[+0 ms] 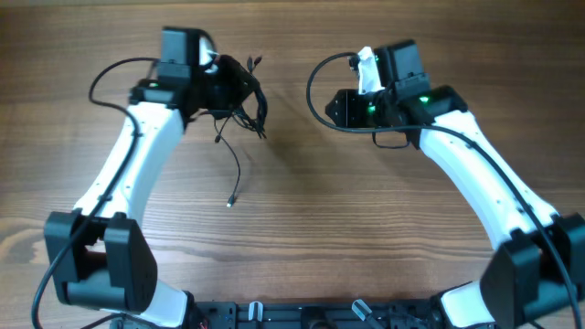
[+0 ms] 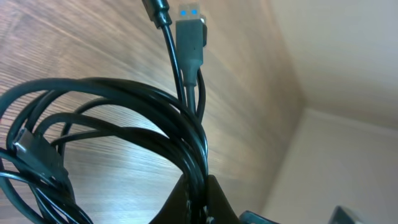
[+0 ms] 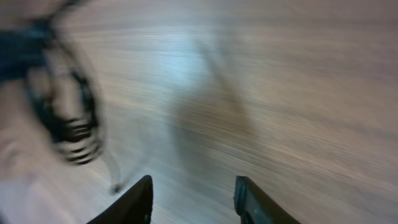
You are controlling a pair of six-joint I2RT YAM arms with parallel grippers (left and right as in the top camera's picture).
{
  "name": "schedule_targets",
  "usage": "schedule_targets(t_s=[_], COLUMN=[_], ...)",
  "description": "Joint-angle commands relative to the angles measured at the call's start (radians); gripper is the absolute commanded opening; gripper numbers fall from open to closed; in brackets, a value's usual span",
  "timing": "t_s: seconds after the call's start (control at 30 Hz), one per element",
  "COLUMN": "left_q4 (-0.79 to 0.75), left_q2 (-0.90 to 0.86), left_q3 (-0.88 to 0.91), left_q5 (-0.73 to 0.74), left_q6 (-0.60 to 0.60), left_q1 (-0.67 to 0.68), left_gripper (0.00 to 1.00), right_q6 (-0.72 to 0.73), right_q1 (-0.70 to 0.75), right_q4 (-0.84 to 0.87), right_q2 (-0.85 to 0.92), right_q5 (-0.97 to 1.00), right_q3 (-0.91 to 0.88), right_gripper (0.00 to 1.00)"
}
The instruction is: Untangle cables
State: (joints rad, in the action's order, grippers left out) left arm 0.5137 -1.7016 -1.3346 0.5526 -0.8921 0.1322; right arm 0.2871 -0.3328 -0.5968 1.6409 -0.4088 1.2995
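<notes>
Only in wrist views: left end effector (image 2: 198, 200) tight on the cables (image 2: 143, 93); right end effector (image 3: 193, 190) parted, empty.

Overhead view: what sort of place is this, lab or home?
Probably a robotics lab bench. A left arm and right arm work over a wood-grain table, the left one holding up a tangle of thin black cables. The left wrist view shows a plain beige wall beyond.

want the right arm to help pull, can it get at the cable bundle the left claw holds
Probably yes: only bare table lies between the right claw and the cable bundle, and its jaws stand apart. The left claw holds its far side.
</notes>
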Motion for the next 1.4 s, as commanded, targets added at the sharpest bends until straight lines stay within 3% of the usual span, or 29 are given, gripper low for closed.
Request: schedule_targets(t_s=[0.0, 0.1, 0.23, 0.3, 0.43, 0.5, 0.57, 0.73, 0.8, 0.97, 1.03, 1.1, 1.17, 1.27, 1.37], left_q4=[-0.003, -0.065, -0.201, -0.211, -0.245, -0.315, -0.362, -0.497, -0.621, -0.646, -0.644, -0.627, -0.579, -0.301, 0.013], left_q2=[0.007, 0.007, 0.007, 0.007, 0.007, 0.007, 0.007, 0.007, 0.007, 0.007, 0.007, 0.007, 0.007, 0.007, 0.007], left_q3=[-0.005, -0.005, -0.005, -0.005, -0.005, -0.005, -0.005, -0.005, -0.005, -0.005, -0.005, -0.005, -0.005, -0.005, -0.005], left_q5=[0.377, 0.528, 0.652, 0.652, 0.684, 0.754, 0.802, 0.903, 1.019, 1.024, 0.979, 0.871, 0.746, 0.441, 0.117], left_q6=[0.021, 0.021, 0.006, -0.002, -0.002, -0.004, -0.013, 0.003, 0.043, 0.143, 0.131, 0.035, -0.066, -0.181, -0.409], left_q1=[-0.084, -0.124, -0.143, -0.143, -0.143, -0.143, -0.143, -0.14, -0.119, -0.059, -0.047, -0.05, -0.059, -0.061, -0.039], left_gripper=[0.04, 0.04, 0.04, 0.04, 0.04, 0.04, 0.04, 0.04, 0.04, 0.04, 0.04, 0.04, 0.04, 0.04, 0.04], right_q6=[-0.075, 0.069, 0.332, 0.327, 0.063, 0.029, 0.074, 0.361, 0.378, 0.405, 0.39, 0.332, 0.312, 0.285, 0.158], right_q1=[0.003, 0.003, 0.003, 0.002, 0.002, 0.002, 0.002, 0.002, 0.002, -0.003, -0.014, -0.017, -0.016, -0.017, -0.017], right_q4=[0.045, 0.116, 0.168, 0.17, 0.155, 0.126, 0.111, 0.114, 0.122, 0.115, 0.108, 0.103, 0.086, 0.052, 0.01], right_q2=[-0.064, -0.061, -0.061, -0.061, -0.061, -0.061, -0.061, -0.061, -0.061, -0.061, -0.061, -0.061, -0.061, -0.061, -0.061], right_q5=[-0.263, -0.404, -0.402, -0.414, -0.544, -0.547, -0.509, -0.343, -0.319, -0.333, -0.331, -0.327, -0.272, -0.19, -0.198], right_q3=[0.032, 0.032, 0.032, 0.032, 0.032, 0.032, 0.032, 0.028, 0.028, 0.028, 0.028, 0.028, 0.028, 0.028, 0.028], right_gripper=[0.55, 0.57, 0.57, 0.56, 0.57, 0.59, 0.61, 0.6, 0.59, 0.59, 0.55, 0.45, 0.41, 0.5, 0.54])
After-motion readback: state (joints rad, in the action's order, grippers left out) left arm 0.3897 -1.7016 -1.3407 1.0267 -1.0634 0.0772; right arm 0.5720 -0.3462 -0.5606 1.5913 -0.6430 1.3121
